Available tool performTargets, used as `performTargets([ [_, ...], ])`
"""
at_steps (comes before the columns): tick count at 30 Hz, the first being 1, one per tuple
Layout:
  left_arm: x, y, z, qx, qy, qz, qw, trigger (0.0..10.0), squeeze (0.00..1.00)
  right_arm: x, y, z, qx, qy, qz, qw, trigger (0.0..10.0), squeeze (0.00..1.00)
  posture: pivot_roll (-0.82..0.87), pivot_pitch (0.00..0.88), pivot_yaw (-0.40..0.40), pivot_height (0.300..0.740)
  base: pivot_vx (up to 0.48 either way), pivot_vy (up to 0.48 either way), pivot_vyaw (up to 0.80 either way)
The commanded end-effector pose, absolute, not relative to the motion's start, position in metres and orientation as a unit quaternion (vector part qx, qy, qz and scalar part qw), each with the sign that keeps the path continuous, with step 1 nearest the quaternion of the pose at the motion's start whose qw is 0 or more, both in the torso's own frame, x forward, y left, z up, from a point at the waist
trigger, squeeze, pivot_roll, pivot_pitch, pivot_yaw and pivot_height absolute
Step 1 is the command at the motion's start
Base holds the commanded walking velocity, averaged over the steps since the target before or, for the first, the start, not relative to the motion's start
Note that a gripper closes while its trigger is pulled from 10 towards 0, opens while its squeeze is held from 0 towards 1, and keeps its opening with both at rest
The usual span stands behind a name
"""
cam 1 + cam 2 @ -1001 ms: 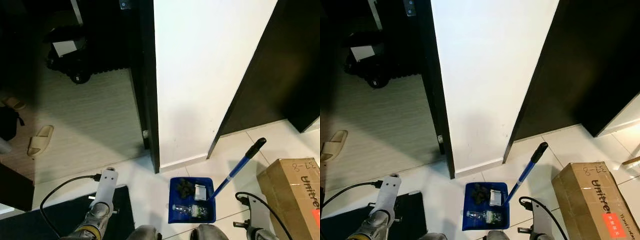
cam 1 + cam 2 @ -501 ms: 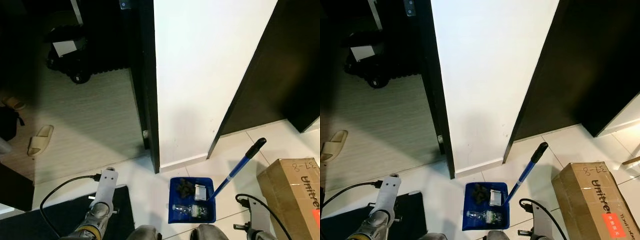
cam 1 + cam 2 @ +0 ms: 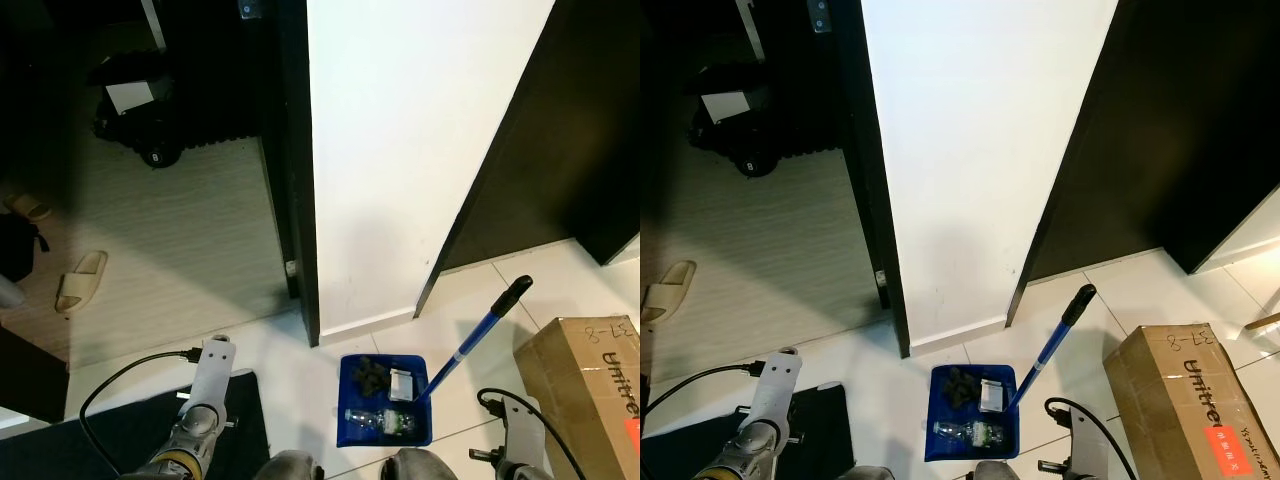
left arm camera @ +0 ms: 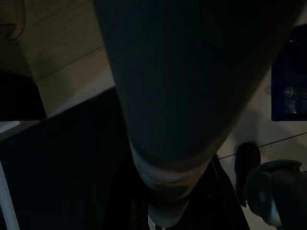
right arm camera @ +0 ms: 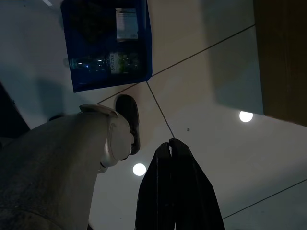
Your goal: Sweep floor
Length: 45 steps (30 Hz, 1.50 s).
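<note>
A blue dustpan (image 3: pixel 385 400) stands on the white tiles just ahead of my feet, holding a clear plastic bottle (image 3: pixel 380 421), a white scrap and dark debris. Its blue handle with a black grip (image 3: pixel 478 335) leans up to the right. The right wrist view looks down on the same dustpan (image 5: pixel 108 43) and bottle (image 5: pixel 103 63). My right gripper (image 5: pixel 171 142) hangs shut and empty over bare tiles, apart from the pan. My left arm (image 3: pixel 205 400) hangs idle at the lower left, and its wrist view is very dark.
A cardboard box (image 3: pixel 590 370) sits on the floor at the right. A white wall end (image 3: pixel 400 150) stands straight ahead between dark doorways. A black mat (image 3: pixel 130 430) lies at the lower left. A slipper (image 3: pixel 80 280) and a black wheeled object (image 3: pixel 135 110) sit in the left room.
My right arm has sunk a little lower at the bottom right of the eye views. The dustpan and the left arm have not moved.
</note>
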State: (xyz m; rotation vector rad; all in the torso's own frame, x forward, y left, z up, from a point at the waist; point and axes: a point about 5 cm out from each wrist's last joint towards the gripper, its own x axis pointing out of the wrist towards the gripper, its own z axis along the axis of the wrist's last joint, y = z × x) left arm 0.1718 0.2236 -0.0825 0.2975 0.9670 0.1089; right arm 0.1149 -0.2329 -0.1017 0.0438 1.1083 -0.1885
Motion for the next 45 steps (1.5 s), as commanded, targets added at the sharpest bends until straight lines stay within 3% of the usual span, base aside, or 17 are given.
performTargets([
  [1, 0.164, 0.228, -0.085, 0.154, 0.477, 0.057, 0.864, 10.0, 0.00, 0.112, -0.237, -0.102, 0.003, 0.531, -0.087, 0.843, 10.0, 0.00, 0.04, 0.000, -0.002, 0.740, 0.000, 0.000, 0.00],
  [34, 0.166, 0.229, -0.084, 0.155, 0.478, 0.057, 0.863, 10.0, 0.00, 0.118, -0.229, -0.102, -0.019, 0.525, -0.075, 0.847, 10.0, 0.00, 0.04, 0.000, 0.001, 0.740, 0.000, 0.000, 0.00],
  [35, 0.166, 0.230, -0.084, 0.155, 0.478, 0.057, 0.863, 10.0, 0.00, 0.119, -0.228, -0.102, -0.012, 0.523, -0.073, 0.849, 0.0, 0.00, 0.05, 0.000, 0.000, 0.740, 0.000, 0.000, 0.00],
  [38, 0.166, 0.230, -0.084, 0.155, 0.478, 0.057, 0.863, 10.0, 0.00, 0.119, -0.228, -0.102, -0.009, 0.522, -0.071, 0.850, 0.6, 0.00, 0.05, 0.000, 0.001, 0.740, 0.000, 0.000, 0.00],
  [39, 0.166, 0.230, -0.084, 0.155, 0.478, 0.057, 0.863, 10.0, 0.00, 0.119, -0.228, -0.102, -0.011, 0.523, -0.072, 0.849, 10.0, 0.00, 0.05, 0.000, 0.001, 0.740, 0.000, 0.000, 0.00],
  [44, 0.166, 0.231, -0.084, 0.156, 0.478, 0.057, 0.862, 10.0, 0.00, 0.119, -0.226, -0.102, 0.006, 0.520, -0.067, 0.852, 9.7, 0.00, 0.05, 0.000, 0.000, 0.740, 0.000, 0.000, 0.00],
  [45, 0.166, 0.231, -0.084, 0.157, 0.478, 0.058, 0.862, 10.0, 0.00, 0.119, -0.226, -0.102, 0.005, 0.520, -0.068, 0.852, 0.0, 0.00, 0.05, 0.000, -0.002, 0.740, 0.000, 0.000, 0.00],
])
